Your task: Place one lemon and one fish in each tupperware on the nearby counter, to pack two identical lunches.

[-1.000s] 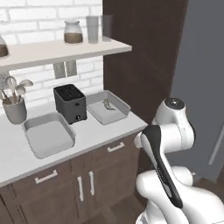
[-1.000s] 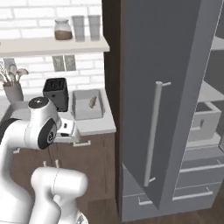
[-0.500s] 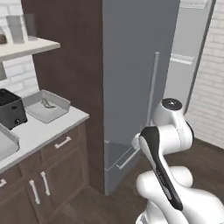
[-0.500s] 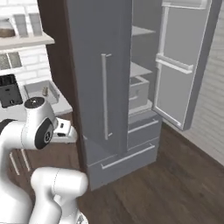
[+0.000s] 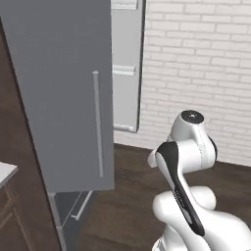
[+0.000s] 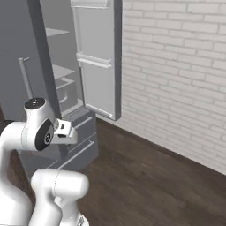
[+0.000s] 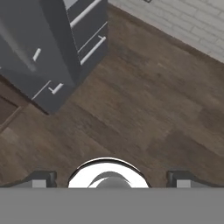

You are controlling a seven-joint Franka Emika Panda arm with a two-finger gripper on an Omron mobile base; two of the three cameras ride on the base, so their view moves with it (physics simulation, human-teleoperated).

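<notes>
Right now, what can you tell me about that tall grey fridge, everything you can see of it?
The fridge is a tall matte grey cabinet standing on dark wood flooring beside a white brick wall. One upper door, with a long vertical silver bar handle, stands partly open in the left base view. The other door is swung wide open, showing pale shelves and a bin inside. Below sit two drawers with horizontal bar handles. Nothing touches it.

The refrigerator (image 5: pixel 63 98) is flat mid-grey, with a paler silver-grey bar handle (image 5: pixel 98 125) on its door. Its open door (image 6: pixel 99 57) shows lighter grey shelves. The wall (image 6: pixel 176 75) is white brick with thin grey mortar lines. The floor (image 7: pixel 144 109) is dark brown wood planks with streaky grain. A white corner of the counter (image 5: pixel 6 172) sits over dark brown cabinets.
</notes>
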